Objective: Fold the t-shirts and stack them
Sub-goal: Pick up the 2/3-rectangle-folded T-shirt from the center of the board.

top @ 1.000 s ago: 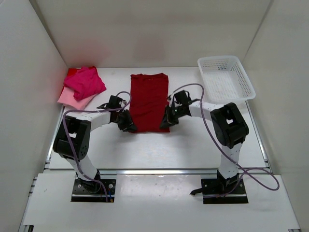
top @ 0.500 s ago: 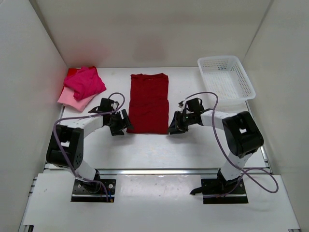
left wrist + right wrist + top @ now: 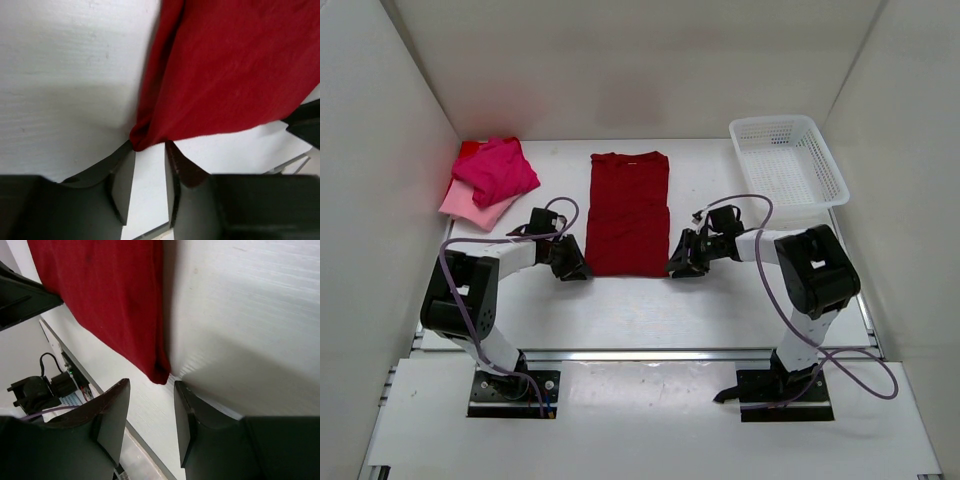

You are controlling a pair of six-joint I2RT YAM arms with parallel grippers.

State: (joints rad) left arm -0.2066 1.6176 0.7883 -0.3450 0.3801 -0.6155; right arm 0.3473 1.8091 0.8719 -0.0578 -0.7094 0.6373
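White table, crimson t-shirt folded narrow, flat

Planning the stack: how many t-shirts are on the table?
4: crimson shirt flat at centre; hot pink shirt atop pale pink and red shirts, far left. Others may hide underneath.

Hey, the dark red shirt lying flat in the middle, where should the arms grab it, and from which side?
Probably its two near hem corners: left gripper on the left corner, right gripper on the right, each coming in low from the near side. The dark red shirt lies flat as a long strip, and those corners sit just ahead of the open jaws.
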